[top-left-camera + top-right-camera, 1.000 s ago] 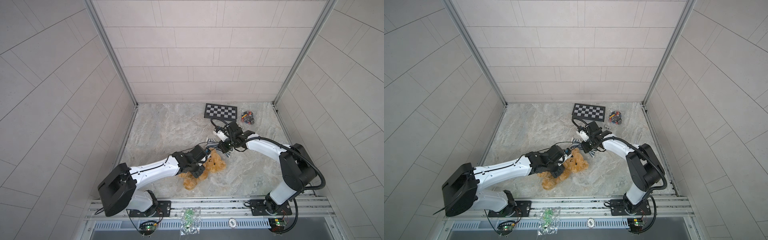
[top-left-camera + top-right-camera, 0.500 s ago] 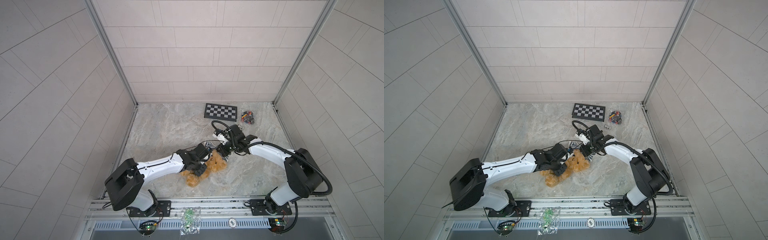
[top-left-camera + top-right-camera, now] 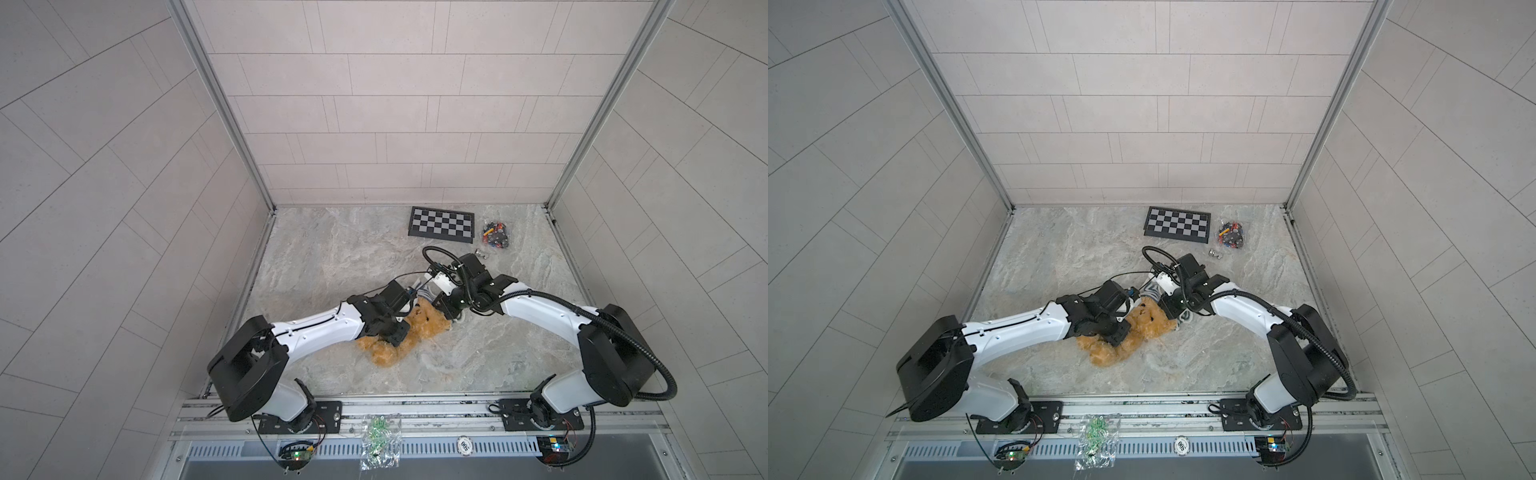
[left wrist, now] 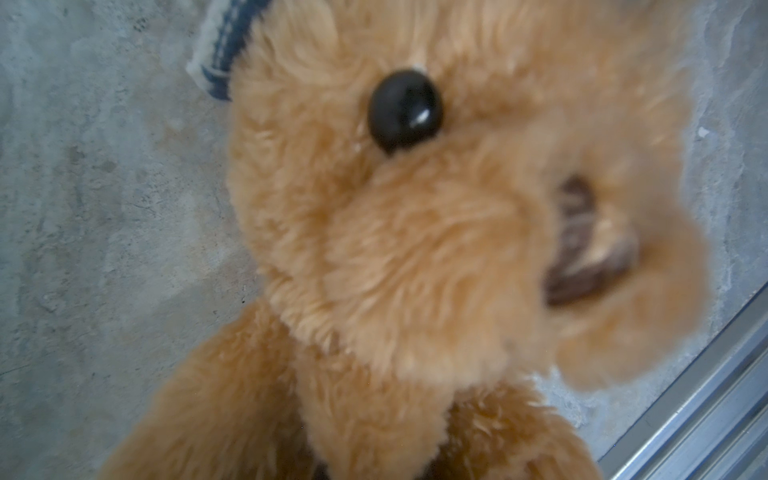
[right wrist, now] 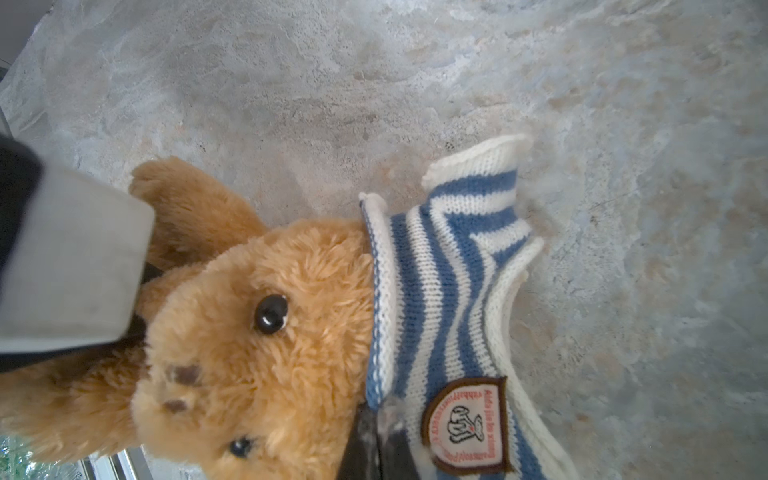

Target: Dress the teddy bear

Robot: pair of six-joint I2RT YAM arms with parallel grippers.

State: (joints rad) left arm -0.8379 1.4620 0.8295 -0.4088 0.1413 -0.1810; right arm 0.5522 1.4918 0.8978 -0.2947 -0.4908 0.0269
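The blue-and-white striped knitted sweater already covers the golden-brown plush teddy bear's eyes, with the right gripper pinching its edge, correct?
No: the sweater only reaches the top of the teddy bear's head; both eyes show bare in the right wrist view. The right gripper does pinch its edge.

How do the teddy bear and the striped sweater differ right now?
The teddy bear is golden-brown fuzzy plush; the striped sweater is blue-and-white knit with a chest badge. The teddy bear is stuffed and bulky; the striped sweater is thin and limp. Both are soft, and they meet at the bear's head.
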